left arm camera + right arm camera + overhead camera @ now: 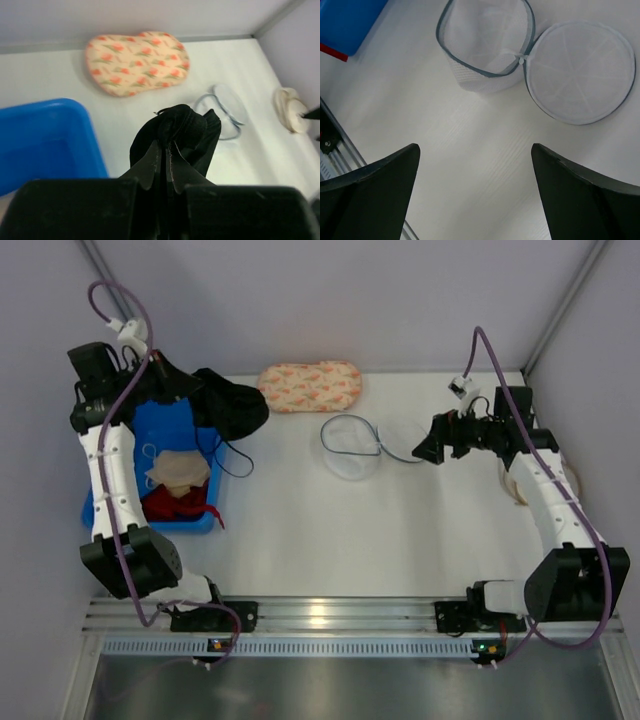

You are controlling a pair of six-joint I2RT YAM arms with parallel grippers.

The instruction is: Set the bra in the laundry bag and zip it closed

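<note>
White worktop (300, 530), grey enclosure walls.
- Left claw (165, 152): fingers closed tight on bunched black bra (175, 132). Bra held raised at far right corner of blue bin (160, 425), straps dangling.
- Laundry bag (485, 45): mid-worktop, unzipped, mouth open, round lid flap (580, 70) lying flat beside it, joined at rim.
- Right claw (475, 147): fingers spread wide, nothing held, positioned just right of bag.
- Peach patterned pouch (310, 386): at far edge of worktop.
- Bin contents: beige cloth (178, 470), red cloth (175, 502).
</note>
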